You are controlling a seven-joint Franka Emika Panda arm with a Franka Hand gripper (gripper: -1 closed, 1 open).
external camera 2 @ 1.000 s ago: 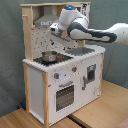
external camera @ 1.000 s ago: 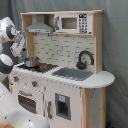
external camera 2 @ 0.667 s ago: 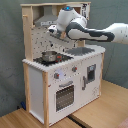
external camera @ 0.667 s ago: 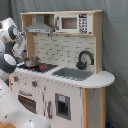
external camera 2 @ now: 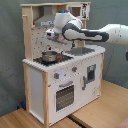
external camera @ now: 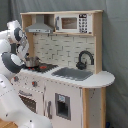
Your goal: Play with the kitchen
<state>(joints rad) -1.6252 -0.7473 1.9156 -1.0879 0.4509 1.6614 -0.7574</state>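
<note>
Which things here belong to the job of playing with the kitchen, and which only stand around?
Belong to the job:
- the toy kitchen, with stovetop, sink, faucet and oven door
- the small metal pot on the stovetop
- the gripper, above the pot

Only around:
- the wooden table
- the grey curtain behind

The kitchen (external camera: 65, 75) fills most of the first exterior view, pale wood frame with white fronts. At its 12 o'clock sits a microwave (external camera: 73, 23), with a grey hood (external camera: 40, 26) at 10 o'clock. On the counter a grey sink (external camera: 73, 73) lies centre, a black faucet (external camera: 84, 60) curving at its 2 o'clock. A metal pot (external camera: 32, 61) stands on the stovetop (external camera: 44, 67) at the sink's 9 o'clock (red rings show there). The white arm (external camera: 12, 50) rises at the frame's 9 o'clock, crowding the pot. An oven door (external camera: 28, 102) sits low, at 7 o'clock.
</note>
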